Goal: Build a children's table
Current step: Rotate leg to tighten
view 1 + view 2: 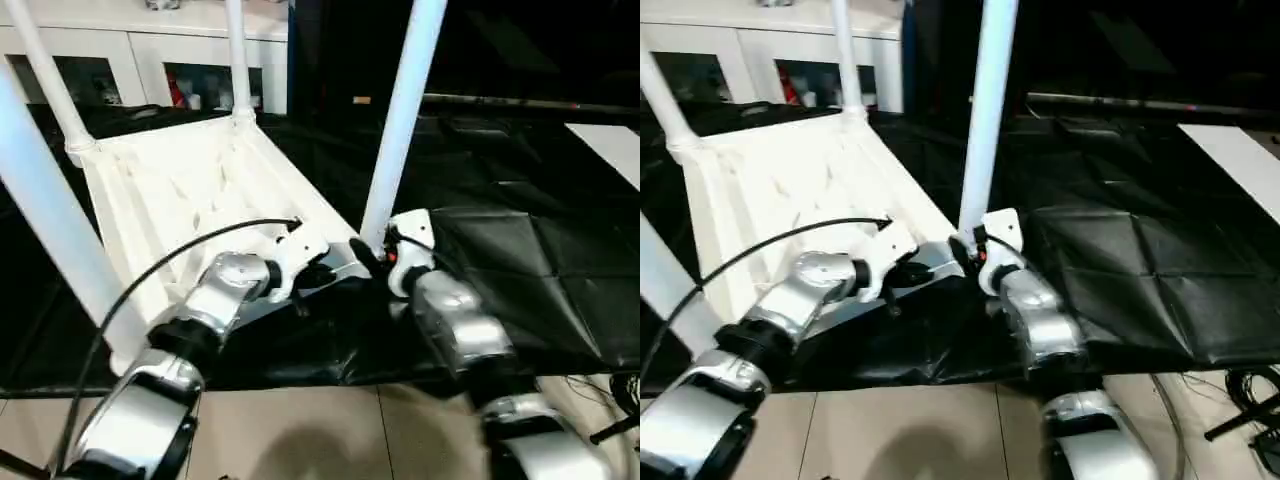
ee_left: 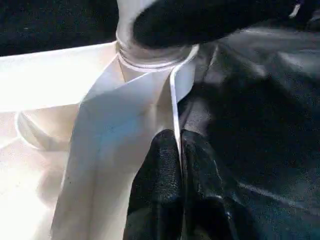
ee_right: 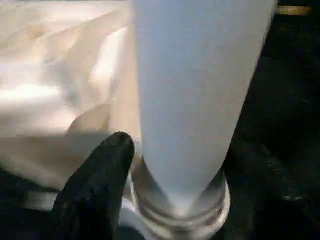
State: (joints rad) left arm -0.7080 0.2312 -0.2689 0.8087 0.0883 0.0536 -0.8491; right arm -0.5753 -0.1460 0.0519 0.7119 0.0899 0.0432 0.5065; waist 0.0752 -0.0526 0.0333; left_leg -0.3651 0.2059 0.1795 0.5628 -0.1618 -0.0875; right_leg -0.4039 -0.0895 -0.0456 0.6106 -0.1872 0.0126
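On the black-draped bench [image 1: 520, 270], the children's table [image 1: 180, 190] lies upside down with all four legs standing in its corner sockets (the last step, by my reading). The left gripper [image 2: 179, 150] has its jaws pinched shut on the top's near rim. The right gripper [image 3: 165, 165] stands with jaws parted around the nearest leg [image 1: 400, 120], at its base; whether it grips I cannot tell. Next: check that leg's seating, then turn the table over
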